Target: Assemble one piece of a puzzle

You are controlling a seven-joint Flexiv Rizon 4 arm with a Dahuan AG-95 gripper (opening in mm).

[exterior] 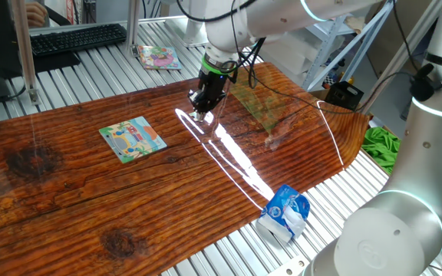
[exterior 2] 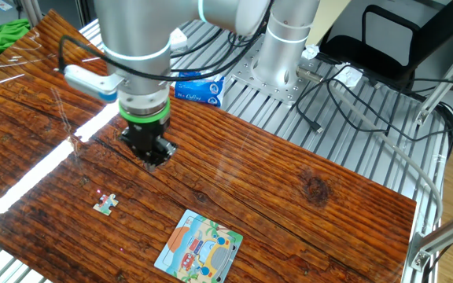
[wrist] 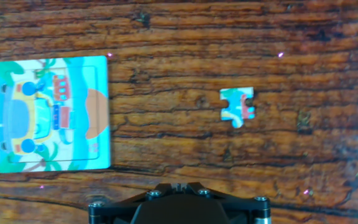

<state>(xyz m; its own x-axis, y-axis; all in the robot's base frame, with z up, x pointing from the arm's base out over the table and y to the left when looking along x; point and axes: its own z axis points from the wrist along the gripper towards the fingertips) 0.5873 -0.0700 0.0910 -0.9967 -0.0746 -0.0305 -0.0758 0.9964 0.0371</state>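
Observation:
The puzzle point(exterior: 132, 139) is a small square board with a light blue, green and orange cartoon. It lies flat on the wooden table, and shows in the other fixed view point(exterior 2: 199, 248) and at the left of the hand view point(wrist: 53, 113). A loose puzzle piece point(wrist: 238, 106) lies on the wood apart from the board, also seen in the other fixed view point(exterior 2: 106, 204). My gripper point(exterior: 201, 112) hovers well above the table beside the piece, not touching it point(exterior 2: 152, 154). Its jaws look closed together and empty. In the hand view only the gripper's black base shows.
A blue-and-white packet point(exterior: 286, 215) lies off the table's near edge. A pink-and-green picture board point(exterior: 158, 57) and a keyboard point(exterior: 75, 38) lie beyond the far edge. A green cloth point(exterior: 382, 146) is at the right. A greenish reflection shows on the wood right of the gripper.

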